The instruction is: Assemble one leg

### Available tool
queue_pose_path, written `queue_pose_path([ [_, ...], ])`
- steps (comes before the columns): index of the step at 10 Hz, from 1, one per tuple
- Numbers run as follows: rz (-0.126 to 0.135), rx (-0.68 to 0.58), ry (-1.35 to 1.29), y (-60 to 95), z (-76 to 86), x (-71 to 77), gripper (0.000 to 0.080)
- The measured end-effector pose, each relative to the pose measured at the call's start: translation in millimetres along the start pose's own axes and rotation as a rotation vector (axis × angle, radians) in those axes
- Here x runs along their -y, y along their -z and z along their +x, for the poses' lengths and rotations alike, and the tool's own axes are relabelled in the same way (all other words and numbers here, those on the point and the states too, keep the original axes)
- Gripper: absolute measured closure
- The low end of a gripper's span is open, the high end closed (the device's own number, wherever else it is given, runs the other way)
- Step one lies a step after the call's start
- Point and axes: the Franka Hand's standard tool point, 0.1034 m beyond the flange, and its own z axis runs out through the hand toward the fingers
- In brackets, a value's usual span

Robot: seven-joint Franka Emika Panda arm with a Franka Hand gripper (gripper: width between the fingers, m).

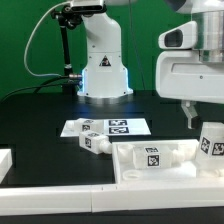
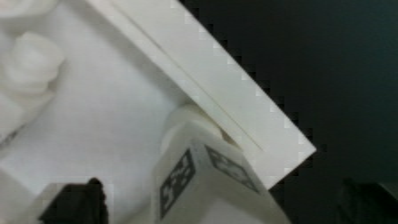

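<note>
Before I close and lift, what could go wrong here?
The end effector is open, straddling the leg near the corner of the panel. Going lower, a finger may catch the panel's rim and shift it. The leg looks turned relative to the fingers, so closing could twist or topple it. Any panel shift could roll the other leg lying in it.

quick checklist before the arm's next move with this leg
1. Leg between the gripper fingers: ok.
2. Grip closed on leg: not ok, gaps show on both sides.
3. Leg upright: not quite, leans to the right in the exterior view.
4. Leg seated in the panel: cannot tell.
5. Spare leg clear of the gripper, by the marker board: ok.
</note>
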Motion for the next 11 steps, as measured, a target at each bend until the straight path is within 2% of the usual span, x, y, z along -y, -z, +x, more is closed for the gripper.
queue_pose_path([
  [2, -0.025, -0.016, 0.282, -0.7, 0.3, -1.0, 0.0151],
  [4, -0.024, -0.016, 0.262, -0.8, 0.8, -1.5, 0.0151],
  [6, -0.024, -0.016, 0.235, -1.1, 0.5, -1.4, 0.0394],
  [7, -0.026, -0.014, 0.169, -1.3, 0.8, -2.8, 0.0394],
  [8, -0.028, -0.014, 0.094, -1.4, 1.2, -4.0, 0.0511],
  [9, -0.028, -0.014, 0.061, -1.5, 1.3, -4.2, 0.0511],
  [11, -0.018, -0.014, -0.196, -1.8, 3.3, -5.7, 0.0511],
])
